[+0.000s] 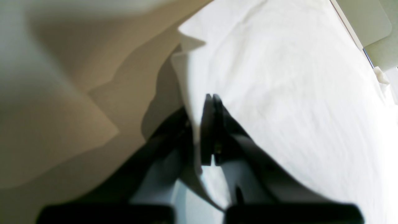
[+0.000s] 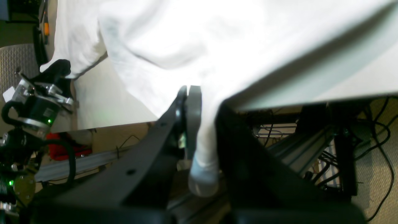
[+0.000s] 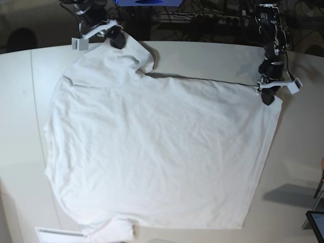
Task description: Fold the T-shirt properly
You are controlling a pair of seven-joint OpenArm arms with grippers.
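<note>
Grips are set at both far corners of the T-shirt (image 3: 152, 152), so I judge the step in hand to be shifting and straightening the shirt on the table. The shirt lies spread nearly flat on the white table (image 3: 202, 58), covering most of it, its near edge reaching toward the table's front and one sleeve bunched at the near rim. My left gripper (image 3: 268, 97) sits at the far corner on the base view's right, and in its wrist view the dark jaws are pressed together with a fold of white cloth drawn in between them, so I read it as pinching the T-shirt's edge. My right gripper (image 3: 117, 41) is at the other far corner, by the sleeve; its wrist view shows the jaws closed tight and a tail of fabric hanging down beside them, though that view is blurred and I can only say it probably has the cloth fairly caught. Between the two grippers the far edge of the shirt folds and sags beside the right one. The next move, as I see it, calls for lifting both corners together at an even height, then pulling on them to straighten the spread shirt without letting the middle sag or drag the body askew.
</note>
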